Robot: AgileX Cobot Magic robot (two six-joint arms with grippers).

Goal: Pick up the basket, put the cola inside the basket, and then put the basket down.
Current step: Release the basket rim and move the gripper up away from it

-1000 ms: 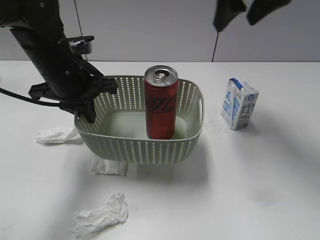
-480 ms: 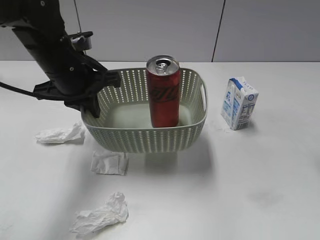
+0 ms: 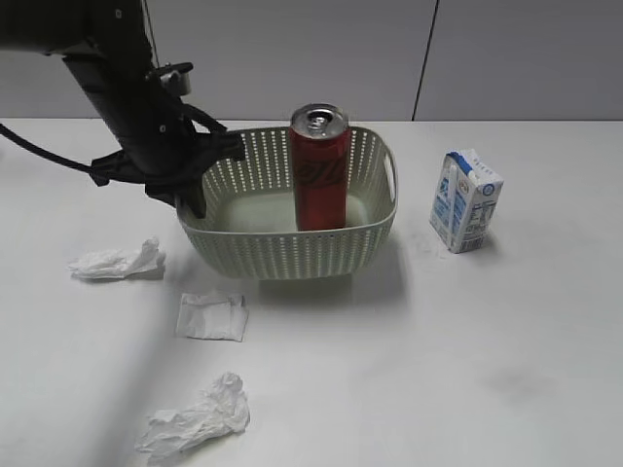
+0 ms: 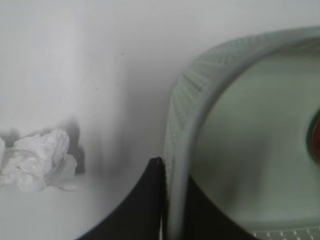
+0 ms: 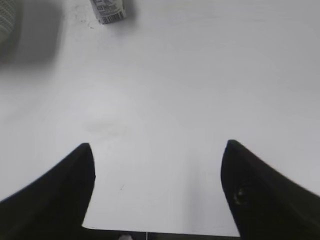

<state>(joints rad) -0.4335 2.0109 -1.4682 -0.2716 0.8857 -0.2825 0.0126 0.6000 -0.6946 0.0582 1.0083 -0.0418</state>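
Note:
The pale sage-green perforated basket (image 3: 292, 251) is near the middle of the white table. The tall red cola can (image 3: 321, 170) stands upright inside it. My left gripper (image 3: 195, 199) is shut on the basket's left wall. In the left wrist view the gripper (image 4: 175, 172) pinches the green rim (image 4: 181, 115) between its two black fingers (image 4: 150, 200). My right gripper (image 5: 157, 150) is open and empty, high over bare table. It is out of the exterior view.
A white-and-blue carton (image 3: 465, 200) stands right of the basket; its end shows in the right wrist view (image 5: 107, 10). Crumpled tissues lie at the left (image 3: 117, 261), in front of the basket (image 3: 211, 316) and near the front edge (image 3: 195, 418).
My left arm has carried the basket with the cola rightward and away from the camera. The right gripper, at the top edge a second ago, has left the exterior view.

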